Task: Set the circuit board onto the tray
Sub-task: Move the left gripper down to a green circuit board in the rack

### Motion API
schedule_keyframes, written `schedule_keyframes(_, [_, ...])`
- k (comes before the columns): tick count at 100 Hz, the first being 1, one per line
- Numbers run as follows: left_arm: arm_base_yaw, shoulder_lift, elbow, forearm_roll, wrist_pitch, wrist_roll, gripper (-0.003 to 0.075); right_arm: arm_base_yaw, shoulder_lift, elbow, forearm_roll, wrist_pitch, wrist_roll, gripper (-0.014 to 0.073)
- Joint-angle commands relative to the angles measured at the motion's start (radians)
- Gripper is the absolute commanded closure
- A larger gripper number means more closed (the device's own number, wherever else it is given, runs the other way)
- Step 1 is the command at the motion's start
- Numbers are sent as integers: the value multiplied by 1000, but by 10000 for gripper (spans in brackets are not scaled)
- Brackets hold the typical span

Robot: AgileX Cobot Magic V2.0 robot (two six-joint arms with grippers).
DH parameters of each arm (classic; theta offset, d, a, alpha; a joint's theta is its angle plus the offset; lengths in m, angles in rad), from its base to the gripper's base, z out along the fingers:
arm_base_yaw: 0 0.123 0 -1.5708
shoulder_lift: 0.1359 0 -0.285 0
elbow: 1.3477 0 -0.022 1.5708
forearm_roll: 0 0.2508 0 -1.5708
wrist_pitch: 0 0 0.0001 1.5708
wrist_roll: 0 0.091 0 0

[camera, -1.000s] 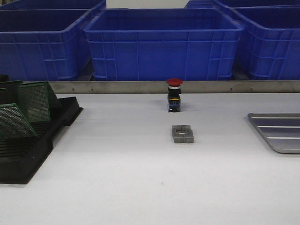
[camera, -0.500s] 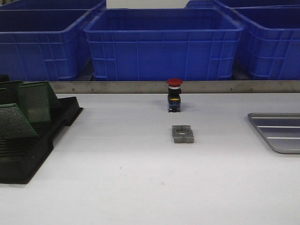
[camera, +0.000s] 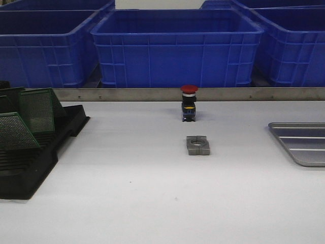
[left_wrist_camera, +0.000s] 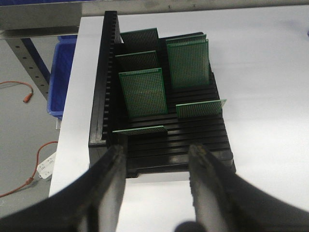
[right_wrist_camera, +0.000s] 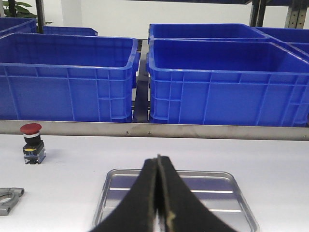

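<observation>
Across the last second almost nothing on the table has shifted in the front view: the red push-button (camera: 189,103), the small grey metal block (camera: 198,145) and the tray (camera: 299,143) sit exactly where they were. The only change we can make out is at the far left, where the nearest green board in the black slotted rack (camera: 30,162) seems to have crept slightly up and left in the picture — though the difference is small enough that we would not swear to it. For the task, that means we are at the very start: no board has been lifted, and the tray holds nothing.

From the left wrist view, our left gripper (left_wrist_camera: 157,164) hangs over the near end of the rack with its jaws partly open and nothing between them. The circuit board (left_wrist_camera: 143,93) we judge likeliest to be picked stands upright in its slot just beyond the fingertips, roughly in line with the gap between them (several other boards stand or lie further along the rack). A low-lying board sits closer, near the left finger.

Our right gripper (right_wrist_camera: 159,193) is pressed closed on nothing, poised just in front of the tray — well apart from the rack.
</observation>
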Motion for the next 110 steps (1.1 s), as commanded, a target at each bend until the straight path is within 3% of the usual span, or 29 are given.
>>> schedule_keyframes(1, [2, 84, -71, -55, -56, 106, 393, 1, -26, -13, -7, -88, 0, 655])
schedule_keyframes(18, [2, 253, -165, -279, 40, 559, 393, 1, -26, -13, -7, -88, 0, 655])
schedule_keyframes(33, [2, 418, -262, -481, 208, 840, 397, 1, -26, -13, -7, -88, 0, 655])
schedule_keyframes(60, [2, 660, -383, -502, 281, 1309, 409, 1, -26, -13, -7, -88, 0, 655])
schedule_keyframes(77, [2, 754, -386, -480, 206, 1458, 409, 1, -26, -13, -7, -88, 0, 655])
schedule_keyframes(110, [2, 837, -387, -416, 16, 1503, 409, 1, -26, -13, -7, -88, 0, 655])
